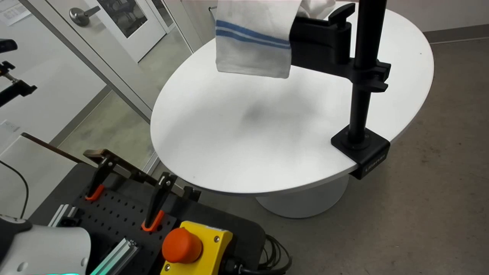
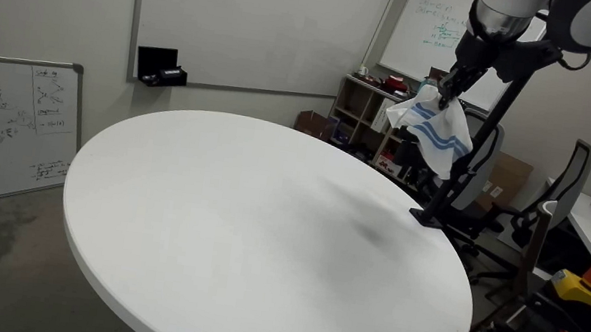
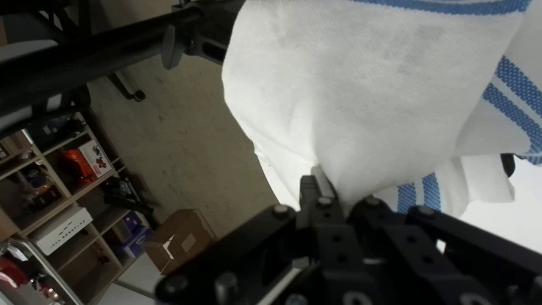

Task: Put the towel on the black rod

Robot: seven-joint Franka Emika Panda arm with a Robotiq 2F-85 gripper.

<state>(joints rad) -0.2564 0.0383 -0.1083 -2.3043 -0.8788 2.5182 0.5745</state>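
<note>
Towel point(image 1: 254, 42) hangs at the black rod point(image 1: 315, 41), striped flap hiding the rod's outer end in an exterior view — apparently draped, far side unclear. Tool point(image 3: 340, 198) clenched on a fold of it, per wrist view. Judged nearly done; remaining — let go, back clear.

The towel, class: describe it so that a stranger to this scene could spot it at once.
On the round white table, find the black pole clamped at the edge. Partway up, the black rod juts sideways; in an exterior view, the towel hides the rod's far end. Blue stripes on soft white cloth set it apart from those black neighbours.
</note>
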